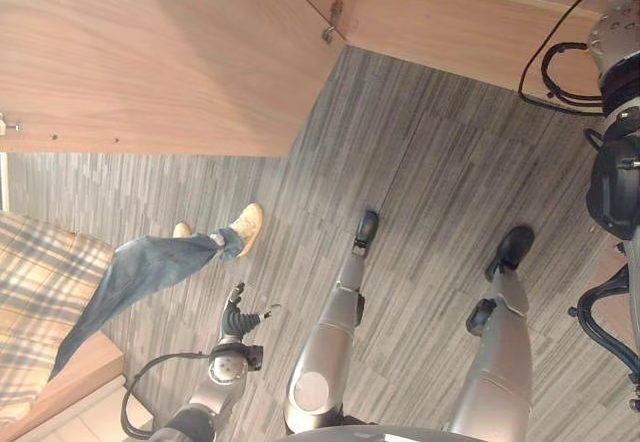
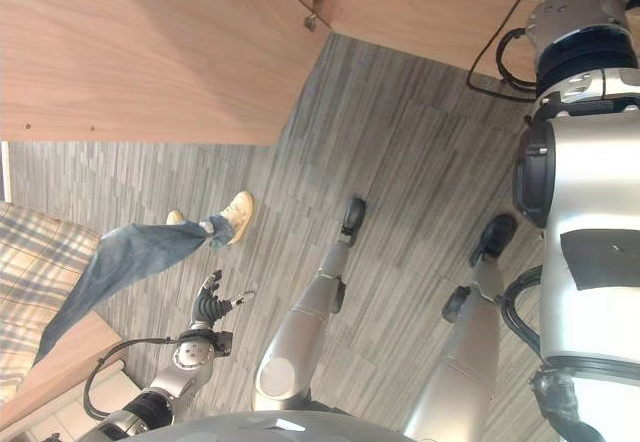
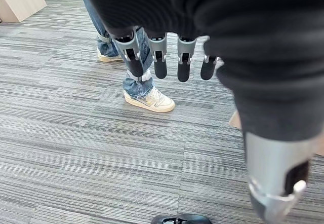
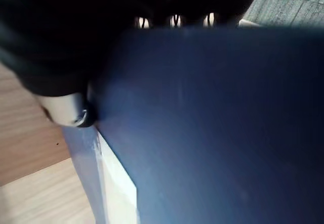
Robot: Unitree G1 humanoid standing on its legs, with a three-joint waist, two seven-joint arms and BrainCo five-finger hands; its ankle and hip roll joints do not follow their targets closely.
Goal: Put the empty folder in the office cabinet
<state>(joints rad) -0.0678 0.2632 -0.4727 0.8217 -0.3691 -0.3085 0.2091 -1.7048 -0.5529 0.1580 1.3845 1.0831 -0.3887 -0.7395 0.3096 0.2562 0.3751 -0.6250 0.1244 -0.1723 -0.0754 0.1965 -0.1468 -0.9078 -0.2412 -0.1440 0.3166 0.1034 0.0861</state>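
A dark blue folder (image 4: pixel 217 133) is held close before the right wrist camera, with pale sheet edges along its lower side. My right hand (image 4: pixel 68 107) is shut on it: the thumb presses on the near cover and the fingertips (image 4: pixel 174 20) peek over the far edge. Light wood shows beside the folder (image 4: pixel 30 148). My left hand (image 1: pixel 238 317) hangs low at my left side, open, with relaxed fingers (image 3: pixel 159 57) and nothing in it. A wooden cabinet door (image 1: pixel 150 52) stands open at the upper left, with a metal hinge (image 1: pixel 330 22) at its inner corner.
A person stands near my left hand, with a jeans leg (image 1: pixel 140 272) and a tan shoe (image 1: pixel 246 228) on the grey striped carpet (image 1: pixel 430 162). The person's plaid shirt shows at the far left.
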